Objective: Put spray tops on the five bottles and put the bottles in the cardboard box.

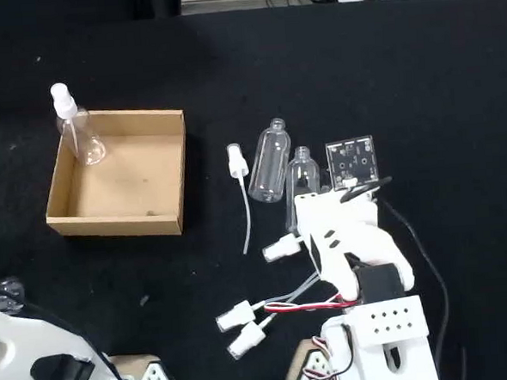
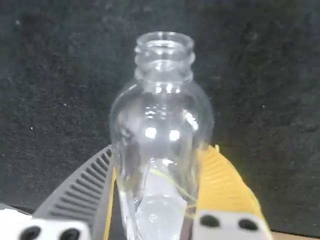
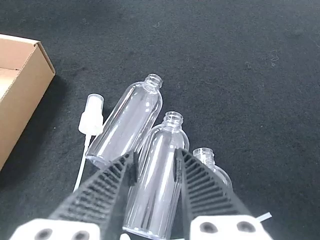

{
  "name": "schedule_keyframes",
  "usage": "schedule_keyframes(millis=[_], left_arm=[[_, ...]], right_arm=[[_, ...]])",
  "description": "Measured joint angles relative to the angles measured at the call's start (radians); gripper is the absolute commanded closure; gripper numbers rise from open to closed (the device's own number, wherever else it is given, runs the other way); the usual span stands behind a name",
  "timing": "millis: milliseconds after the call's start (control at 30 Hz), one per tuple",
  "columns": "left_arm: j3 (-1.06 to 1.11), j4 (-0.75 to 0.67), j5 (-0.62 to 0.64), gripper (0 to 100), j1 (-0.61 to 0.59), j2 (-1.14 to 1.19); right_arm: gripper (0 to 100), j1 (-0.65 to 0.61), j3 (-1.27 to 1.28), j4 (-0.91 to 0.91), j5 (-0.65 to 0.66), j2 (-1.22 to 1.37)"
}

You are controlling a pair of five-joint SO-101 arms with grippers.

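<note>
From above, one shallow cardboard box (image 1: pixel 118 224) sat on the black bench (image 1: pixel 419 76), with one capped clear bottle (image 1: pixel 82 136) leaning in its far corner. Three open-necked bottles (image 1: pixel 269 163) and four white spray tops (image 1: pixel 237 161) lay loose nearby. The ribbed left end effector (image 2: pixel 160 150) was clamped on one smooth uncapped bottle (image 2: pixel 162 115). The right end effector (image 3: pixel 155 154) stood apart, astride the middle bottle (image 3: pixel 167 132) of three lying side by side.

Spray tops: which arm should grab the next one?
Right, probably. The left gripper is shut on an uncapped bottle, so it's occupied. The right gripper sits over the loose bottles, with a spray top lying close beside it.
</note>
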Motion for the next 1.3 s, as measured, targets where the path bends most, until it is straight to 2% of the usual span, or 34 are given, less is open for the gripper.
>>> schedule_keyframes(millis=[67, 167, 233, 400, 467, 600, 667, 800, 967, 1200, 1300], left_arm=[[0.0, 0.0, -0.055, 96, 0.0, 0.0], [0.0, 0.006, -0.232, 97, 0.012, -0.008], [0.0, 0.029, -0.397, 94, 0.04, -0.028], [0.0, 0.018, -0.931, 86, 0.069, -0.044], [-0.002, 0.026, -1.054, 85, 0.089, -0.021], [0.0, 0.037, -1.096, 84, 0.123, 0.018], [0.0, -0.011, -1.115, 84, 0.123, 0.018], [0.02, -0.123, -1.168, 75, 0.089, -0.048], [0.192, -0.189, -1.309, 75, 0.069, -0.204], [0.445, -0.453, -1.329, 75, 0.081, -0.281], [0.477, -0.503, -1.333, 75, 0.081, -0.298]], right_arm=[[89.3, 0.0, 0.0, 0.0, 0.0, 0.0], [89.3, 0.0, 0.0, 0.0, 0.0, 0.0], [89.3, 0.0, 0.0, 0.0, 0.0, 0.0], [89.3, 0.0, 0.0, 0.0, 0.0, 0.0], [89.3, 0.0, 0.0, 0.0, 0.0, 0.0], [89.3, 0.0, 0.0, 0.0, 0.0, 0.0], [89.3, 0.0, 0.0, 0.0, 0.0, 0.0], [89.3, 0.002, 0.0, 0.0, 0.0, 0.0], [89.3, 0.002, 0.0, 0.0, 0.0, 0.0], [89.3, 0.002, 0.0, 0.0, 0.0, 0.0], [89.3, 0.002, 0.0, 0.0, 0.0, 0.0]])
